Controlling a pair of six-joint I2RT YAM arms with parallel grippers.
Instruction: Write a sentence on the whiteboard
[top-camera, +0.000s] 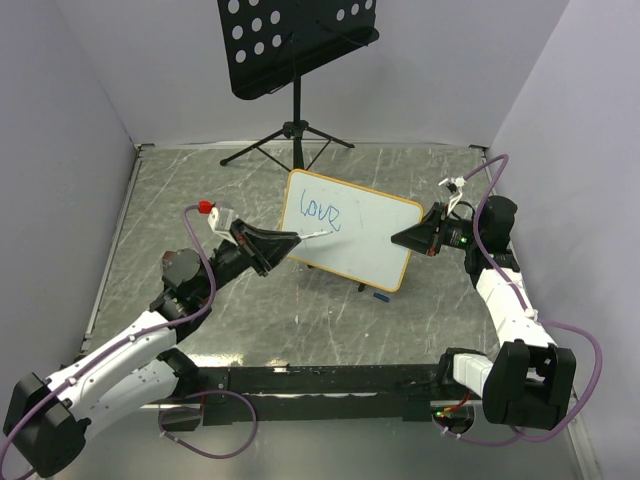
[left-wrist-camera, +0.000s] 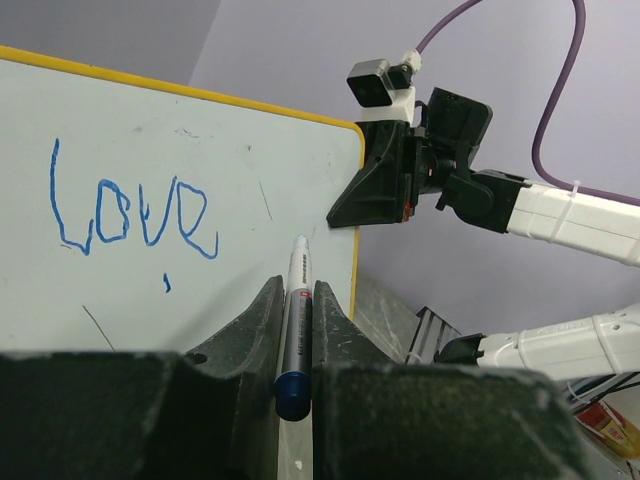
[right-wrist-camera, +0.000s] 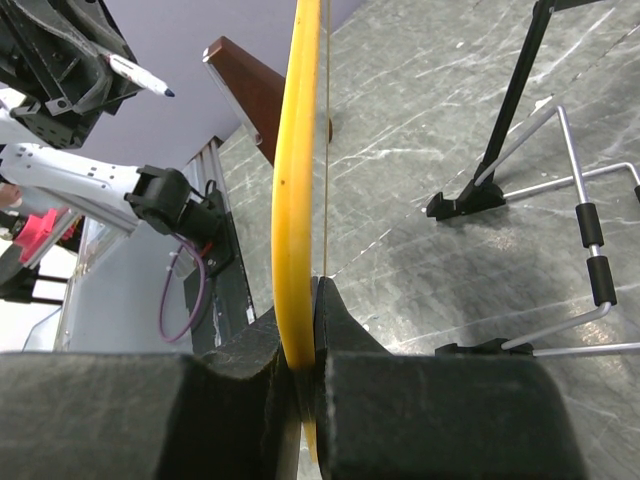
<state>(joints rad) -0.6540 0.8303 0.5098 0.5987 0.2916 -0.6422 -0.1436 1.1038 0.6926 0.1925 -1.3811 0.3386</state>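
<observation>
Risk: press too hard and the marker (top-camera: 315, 235) could slip in the left claw (top-camera: 285, 243), or the whiteboard (top-camera: 375, 245) could twist | Left arm: stretched low, left claw pinching the marker, tip off the board, beside the sentence (top-camera: 322, 211), only "love" so far | Whiteboard: tilted up, middle of the table (top-camera: 180, 190) | Right arm: bent inward, right claw (top-camera: 405, 238) pinching the board's right edge

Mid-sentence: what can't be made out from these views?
- Left wrist: whether the white blue-ended marker tip touches the yellow-framed whiteboard; viewing angle hides any gap.
- Right wrist: board edge-on, so the blue marker writing is hidden.
- Top: small blue item by the board, too small to identify.
- Top: black perforated music stand, cut off by the upper edge.
</observation>
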